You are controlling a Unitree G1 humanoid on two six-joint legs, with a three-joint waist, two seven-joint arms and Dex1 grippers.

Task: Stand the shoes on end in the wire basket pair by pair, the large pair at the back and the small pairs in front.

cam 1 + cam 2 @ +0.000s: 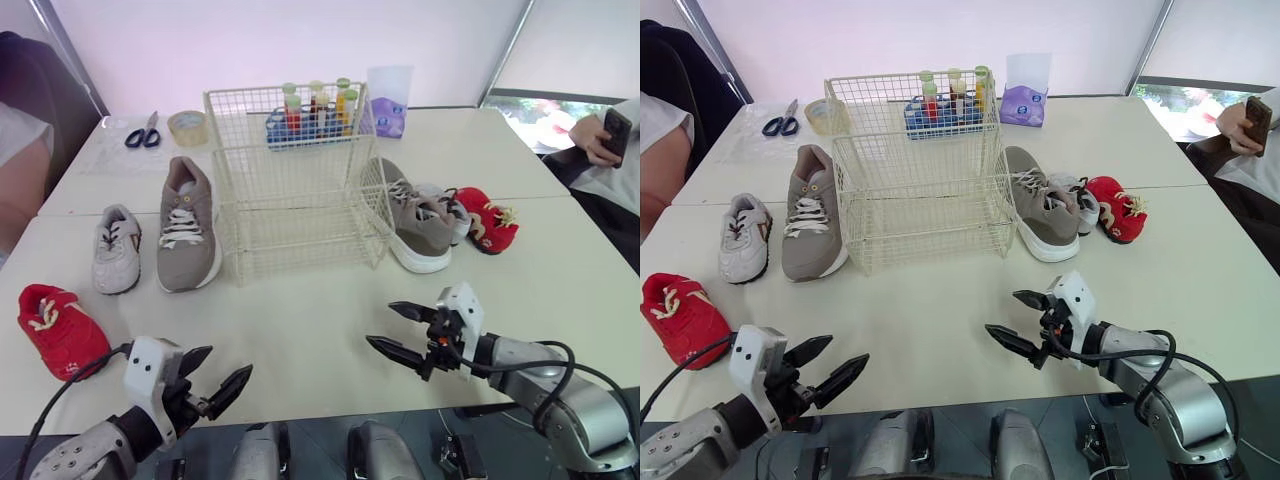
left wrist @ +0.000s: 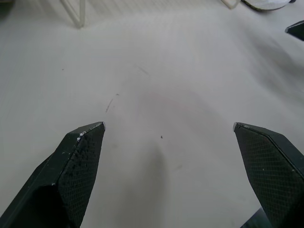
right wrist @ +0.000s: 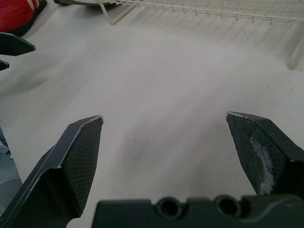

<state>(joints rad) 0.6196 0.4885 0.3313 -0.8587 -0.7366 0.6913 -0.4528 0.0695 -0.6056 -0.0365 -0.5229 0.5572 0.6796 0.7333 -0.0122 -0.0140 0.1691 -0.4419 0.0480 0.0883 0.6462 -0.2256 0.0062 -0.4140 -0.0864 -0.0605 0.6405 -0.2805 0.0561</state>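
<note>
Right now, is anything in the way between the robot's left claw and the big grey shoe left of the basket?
Nothing visible is. Only bare table lies between the open left gripper and the big grey shoe. The red shoe and small white shoe sit off to the left.

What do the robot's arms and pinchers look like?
Silver-grey rounded arms, each with a looping black cable and a white block at the wrist. The left gripper and right gripper each have two pointed black fingers with a criss-cross texture.
</note>
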